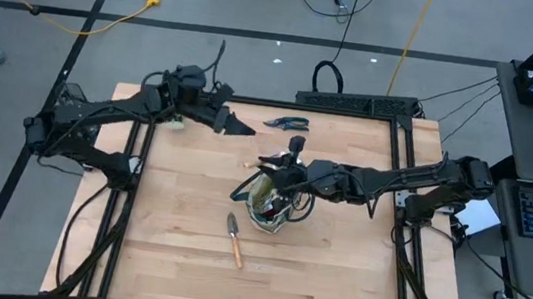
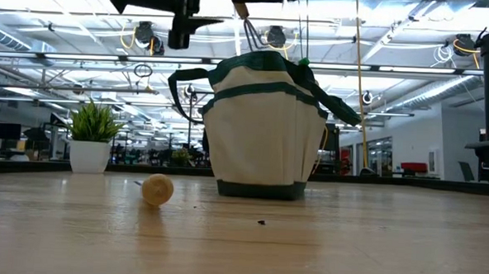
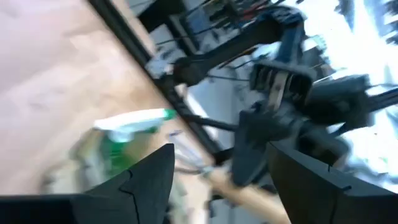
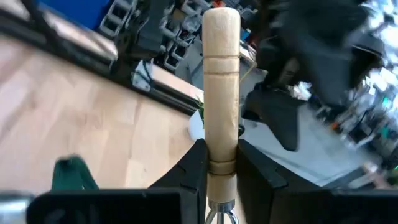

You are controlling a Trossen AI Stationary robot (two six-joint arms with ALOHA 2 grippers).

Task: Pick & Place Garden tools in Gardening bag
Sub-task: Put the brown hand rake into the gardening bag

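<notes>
Wooden-handled hand rake [image 4: 221, 93] clamped in right gripper [image 1: 282, 174] directly above gardening bag [image 2: 265, 130]; lower tines-first, straight, clear of loop handles. Left gripper [image 1: 239, 124] parted, beyond bag. Trowel [image 1: 234, 239] beside bag.

Matt beige cloth bag [image 2: 265, 130], green-trimmed; smooth pale wooden tool handle [image 4: 221, 87]; light, faintly glossy wood-grain table [image 1: 335, 258]; dark metal shears [image 1: 287, 124]

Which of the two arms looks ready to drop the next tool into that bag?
The right. Its hand grips a wooden-handled tool right over the gardening bag; the left hand hangs open near the table's far edge.
</notes>
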